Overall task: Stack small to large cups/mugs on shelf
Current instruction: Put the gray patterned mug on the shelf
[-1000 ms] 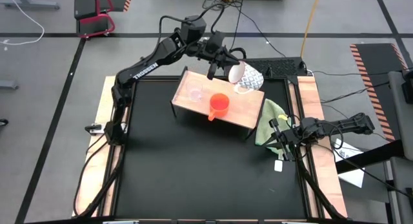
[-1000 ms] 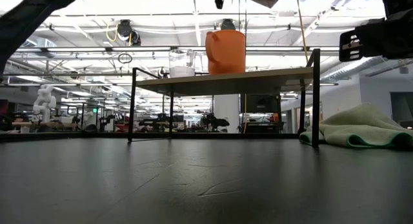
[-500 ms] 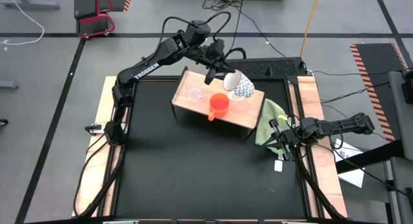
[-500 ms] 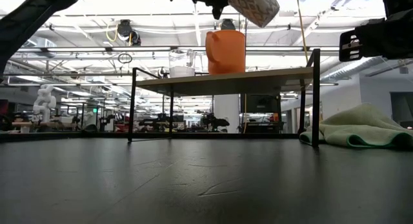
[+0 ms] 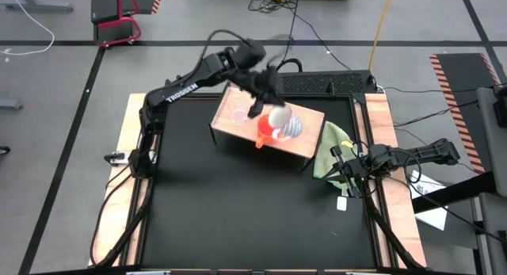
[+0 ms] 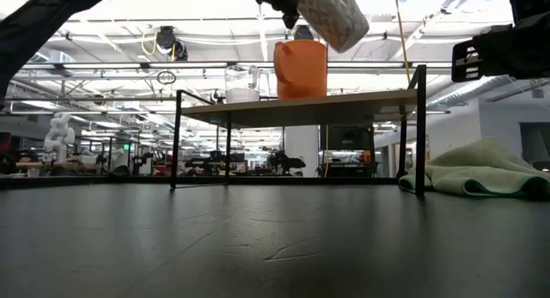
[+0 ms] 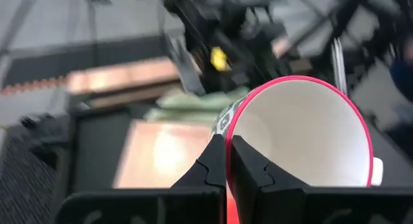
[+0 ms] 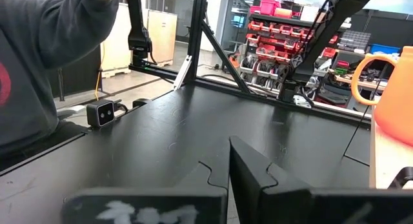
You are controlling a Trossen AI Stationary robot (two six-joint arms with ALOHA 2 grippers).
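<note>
Black tabletop under bright workshop lights, shelf as landmark. Above shelf's middle: left gripper clenched on rim of white speckled mug, tilted, directly over orange mug. Beside orange mug, on shelf: clear cup. Off shelf's right end: right gripper idle, jaws closed on nothing. Probably rigid, glazed, slippery, chippable; rim pinch thin, wall or handle likely safer.

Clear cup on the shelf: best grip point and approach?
Pinch the rim wall of the clear cup from straight above. It stands upright and open-topped on the shelf, and the orange mug beside it likely crowds a side approach.
</note>
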